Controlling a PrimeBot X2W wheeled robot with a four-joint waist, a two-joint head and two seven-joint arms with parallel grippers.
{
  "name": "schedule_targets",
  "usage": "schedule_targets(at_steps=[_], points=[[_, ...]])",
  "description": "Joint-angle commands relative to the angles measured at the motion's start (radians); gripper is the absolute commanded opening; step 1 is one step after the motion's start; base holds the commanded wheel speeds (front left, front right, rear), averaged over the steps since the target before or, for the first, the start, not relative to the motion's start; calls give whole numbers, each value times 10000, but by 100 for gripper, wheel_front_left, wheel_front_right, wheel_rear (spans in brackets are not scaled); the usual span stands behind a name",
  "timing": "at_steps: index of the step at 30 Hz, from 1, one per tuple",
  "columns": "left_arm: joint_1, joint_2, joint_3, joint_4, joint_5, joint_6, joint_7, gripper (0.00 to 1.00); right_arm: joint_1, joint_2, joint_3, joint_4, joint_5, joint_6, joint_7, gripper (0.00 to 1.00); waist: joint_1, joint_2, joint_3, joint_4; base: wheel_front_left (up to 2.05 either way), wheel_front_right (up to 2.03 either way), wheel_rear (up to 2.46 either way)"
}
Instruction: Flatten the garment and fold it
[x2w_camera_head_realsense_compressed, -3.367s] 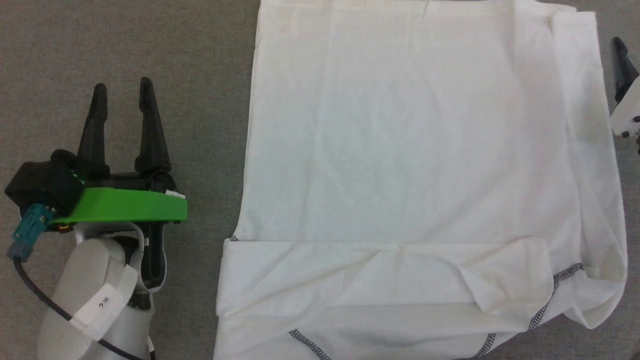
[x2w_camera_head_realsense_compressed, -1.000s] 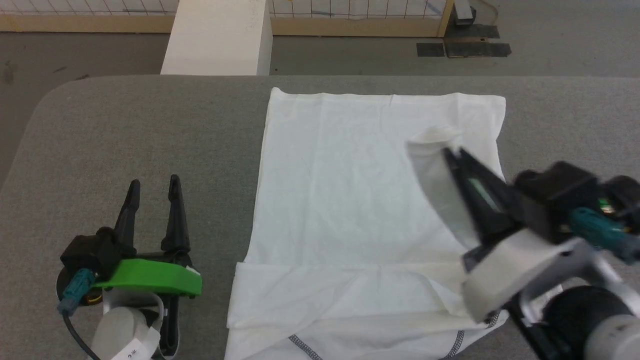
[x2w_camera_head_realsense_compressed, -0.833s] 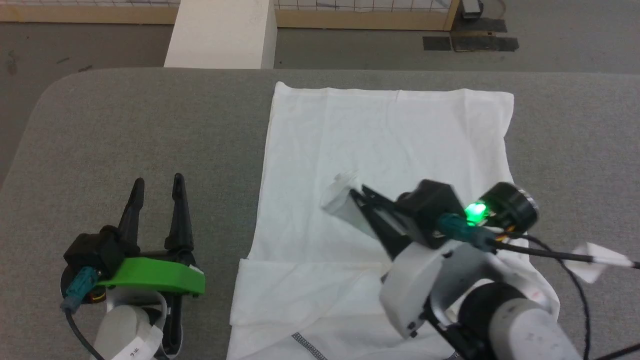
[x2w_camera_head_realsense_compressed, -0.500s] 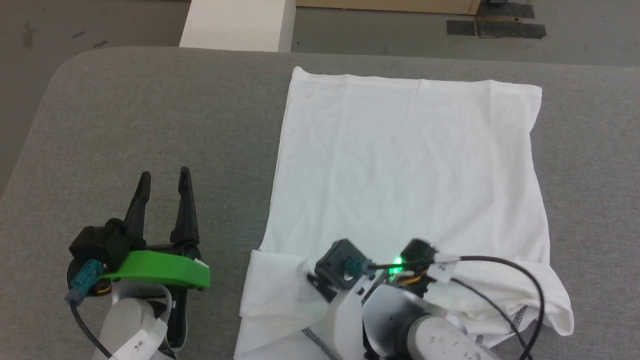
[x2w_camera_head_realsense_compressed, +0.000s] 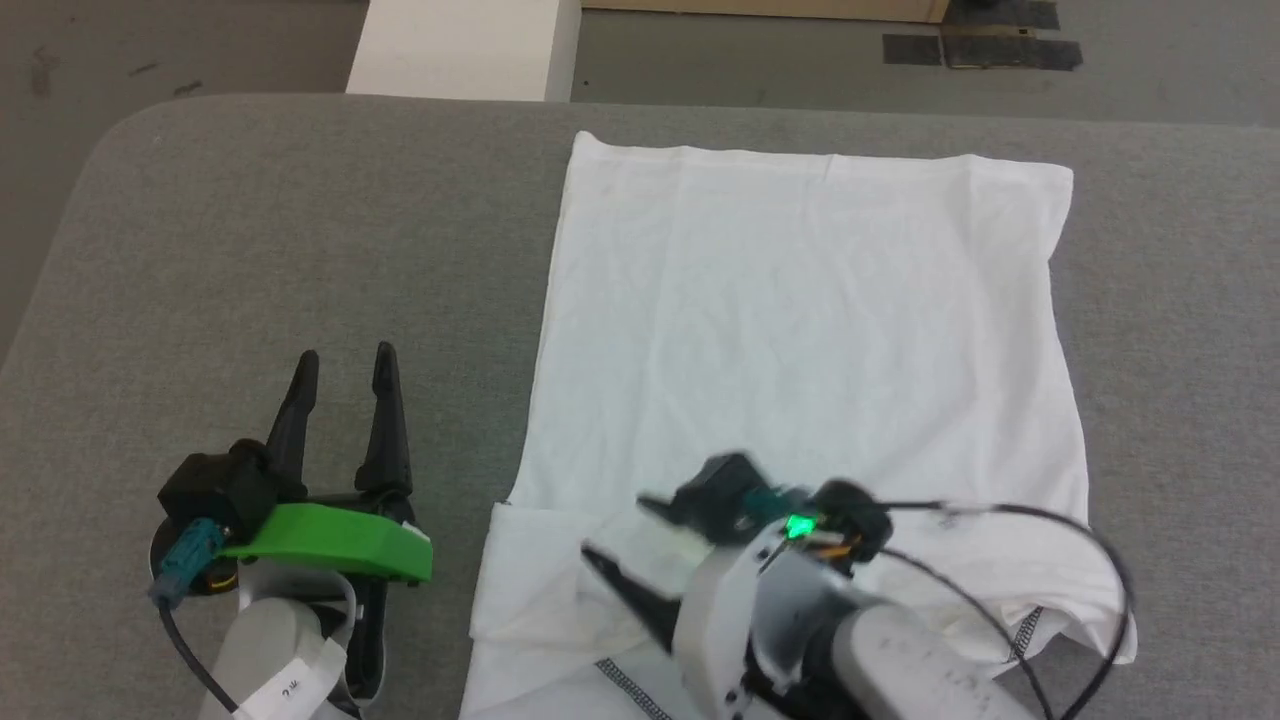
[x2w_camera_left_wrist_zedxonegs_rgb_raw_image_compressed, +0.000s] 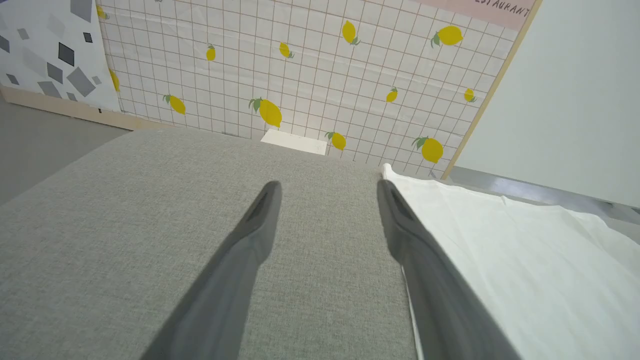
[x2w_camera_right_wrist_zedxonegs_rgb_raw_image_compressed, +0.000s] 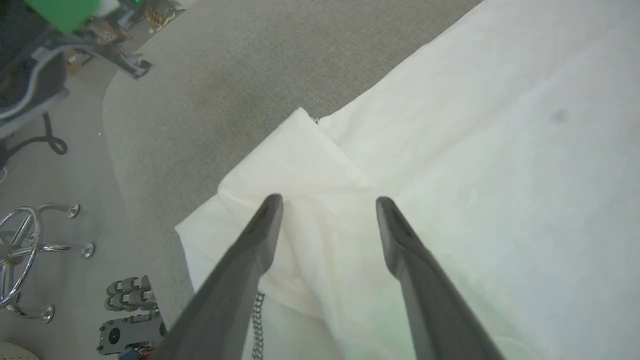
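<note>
Both grippers gape empty: left gripper (x2w_camera_head_realsense_compressed: 346, 352) left of the flattened shirt (x2w_camera_head_realsense_compressed: 800, 330), right gripper (x2w_camera_right_wrist_zedxonegs_rgb_raw_image_compressed: 328, 198) over its near folded edge; main folds seemingly remain.

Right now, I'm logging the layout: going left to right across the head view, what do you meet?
Left gripper → garment → bare grey table.

A grey fabric-covered tabletop with rounded corners (x2w_camera_head_realsense_compressed: 250, 220); beyond its far edge a white rectangular box (x2w_camera_head_realsense_compressed: 460, 50) stands on dull grey floor (x2w_camera_head_realsense_compressed: 750, 60); behind, a white grid-patterned wall printed with yellow lemons (x2w_camera_left_wrist_zedxonegs_rgb_raw_image_compressed: 300, 75).
</note>
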Motion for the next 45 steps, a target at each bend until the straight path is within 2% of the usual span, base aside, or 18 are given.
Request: schedule_targets(at_steps=[1, 6, 11, 15, 20, 27, 32, 35, 38, 45], points=[[-228, 84, -61, 62, -16, -63, -35, 100, -59, 20, -361, -463, 135, -15, -396, 100, 0, 0, 6, -198, 0, 0, 0], [-571, 384, -322, 97, 12, -95, 174, 100, 125, 21, -1915, -2255, -24, -15, -2108, 100, 0, 0, 197, -721, 0, 0, 0], [-1571, 1025, -711, 10, 57, -128, 1061, 100, 732, 21, -4258, -3664, -660, -15, -3362, 100, 0, 0, 675, -1336, 0, 0, 0], [-2683, 1672, -909, -100, -36, -144, 1988, 100, 1028, 21, -5603, -4150, -1140, -15, -4153, 100, 0, 0, 1212, -1913, 0, 0, 0], [-4364, 2611, -1291, -103, -342, -156, 3298, 100, 1318, 21, -6747, -3979, -1153, -15, -4642, 100, 0, 0, 1954, -2583, 0, 0, 0], [-6456, 4238, -2084, 297, -1093, -159, 5536, 100, 1374, 22, -7097, -3458, -944, -15, -4981, 100, 0, 0, 3032, -3601, 0, 0, 0], [-7561, 4913, -2076, 923, -1819, -97, 7883, 100, 1339, 22, -6994, -3299, -708, -15, -5221, 100, 0, 0, 3688, -4109, 0, 0, 0], [-7981, 5091, -1979, 1181, -2058, 267, 9265, 100, 1272, 22, -6819, -3195, -537, -15, -5394, 100, 0, 0, 3945, -4335, 0, 0, 0], [-8274, 5251, -1956, 1204, -2049, 876, 10542, 100, 1212, 22, -6634, -3080, -301, -15, -5555, 100, 0, 0, 4170, -4490, 0, 0, 0], [-8424, 5542, -2178, 814, -1833, 1948, 12892, 100, 1035, 22, -6348, -2869, -71, -15, -5745, 100, 0, 0, 4465, -4567, 0, 0, 0]])
